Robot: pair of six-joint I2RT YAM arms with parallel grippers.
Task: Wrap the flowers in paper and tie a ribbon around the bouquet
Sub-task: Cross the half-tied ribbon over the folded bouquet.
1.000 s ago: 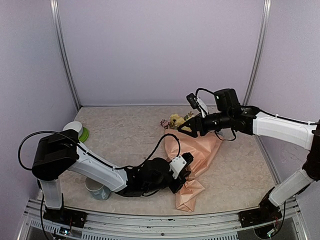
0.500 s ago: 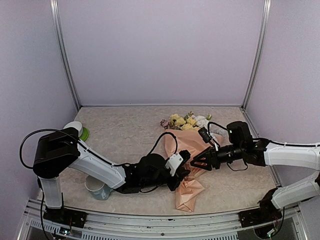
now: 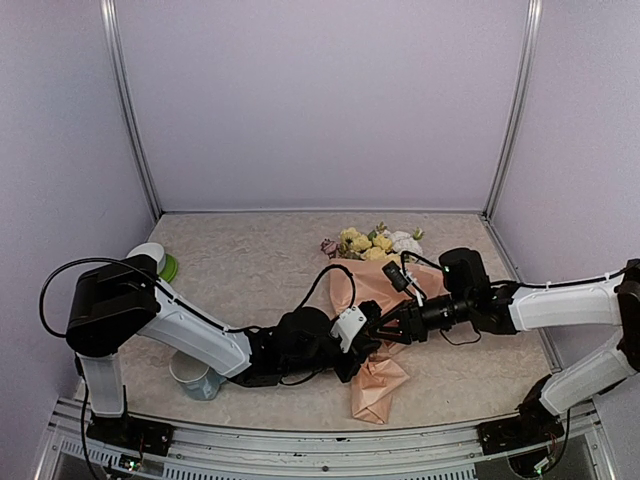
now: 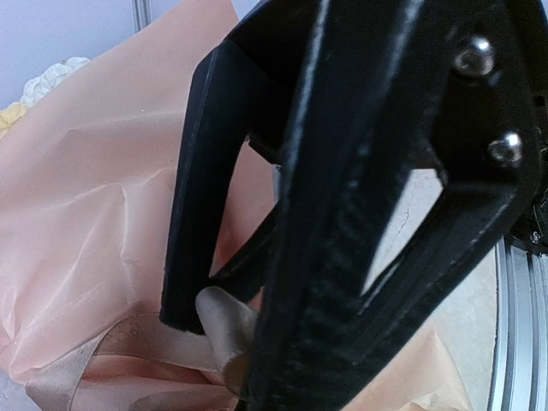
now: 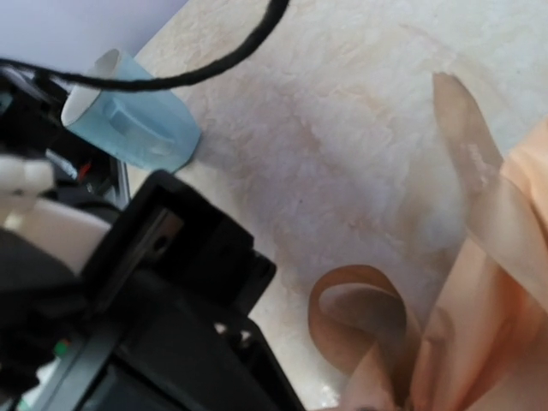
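Swung down from the blooms, the right gripper (image 3: 380, 328) now meets the left gripper (image 3: 370, 342) over the bouquet (image 3: 383, 262) lying on the table (image 3: 250, 270). Its jaws stand partly open. Left jaws are clamped tight on the ribbon (image 4: 224, 330), against the paper (image 4: 94, 197).

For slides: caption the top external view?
Left end effector and right end effector meet at peach-pink paper-wrapped artificial flower bouquet.

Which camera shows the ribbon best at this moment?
Right wrist: the ribbon curls in an open loop, plain against the table. The left wrist view shows a stretch looping across the paper beside the left fingers. The top view does not show it clearly.
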